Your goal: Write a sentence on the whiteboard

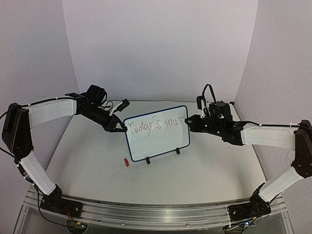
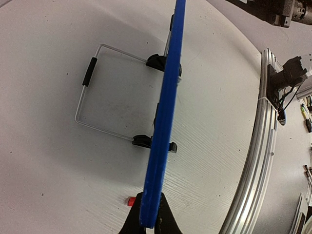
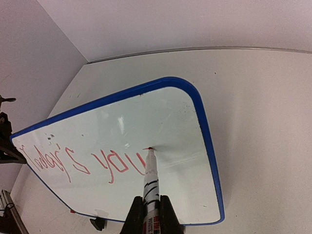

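On the table [image 1: 204,170], both arms meet at the upright whiteboard [image 1: 157,139], one at each side edge.

From above, the whiteboard stands near the table's middle on black feet, and the sentence [image 1: 153,126] so far reads "Today's you" in one line; the left gripper [image 1: 122,128] pinches the board's left edge, the right gripper [image 1: 187,121] reaches its upper right, and a red cap [image 1: 126,163] lies just in front of the lower left corner. At the left wrist, the jaws are clamped tight on the blue frame, seen edge-on, with a wire stand [image 2: 85,105] behind the board and a metal rail [image 2: 253,161] at the right. At the right wrist, the fingers are closed around a marker [image 3: 150,178], its red tip touching the white surface just after the last letter.
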Robot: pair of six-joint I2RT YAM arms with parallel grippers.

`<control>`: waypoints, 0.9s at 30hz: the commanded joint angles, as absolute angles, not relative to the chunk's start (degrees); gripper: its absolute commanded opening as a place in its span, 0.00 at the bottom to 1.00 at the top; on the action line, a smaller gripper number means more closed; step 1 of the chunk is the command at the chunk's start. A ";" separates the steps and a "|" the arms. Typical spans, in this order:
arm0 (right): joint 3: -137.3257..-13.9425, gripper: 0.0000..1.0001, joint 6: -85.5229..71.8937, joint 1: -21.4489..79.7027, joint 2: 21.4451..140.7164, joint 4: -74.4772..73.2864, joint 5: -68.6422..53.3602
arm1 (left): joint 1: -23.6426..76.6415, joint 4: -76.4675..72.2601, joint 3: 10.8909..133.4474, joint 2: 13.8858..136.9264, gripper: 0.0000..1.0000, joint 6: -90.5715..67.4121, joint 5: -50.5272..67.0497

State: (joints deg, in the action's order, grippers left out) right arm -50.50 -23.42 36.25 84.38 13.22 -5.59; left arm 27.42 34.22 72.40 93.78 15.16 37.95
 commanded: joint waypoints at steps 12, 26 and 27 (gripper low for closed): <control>-47.83 0.00 -25.38 35.92 83.94 12.66 -4.70 | 27.95 34.80 72.95 96.15 0.00 17.08 32.74; -50.54 0.00 -24.69 35.94 83.08 13.34 -4.52 | 27.95 34.81 72.95 96.16 0.00 17.11 32.74; -50.89 0.00 -24.58 35.91 83.03 13.37 -4.50 | 27.95 34.81 72.95 96.19 0.00 17.09 32.74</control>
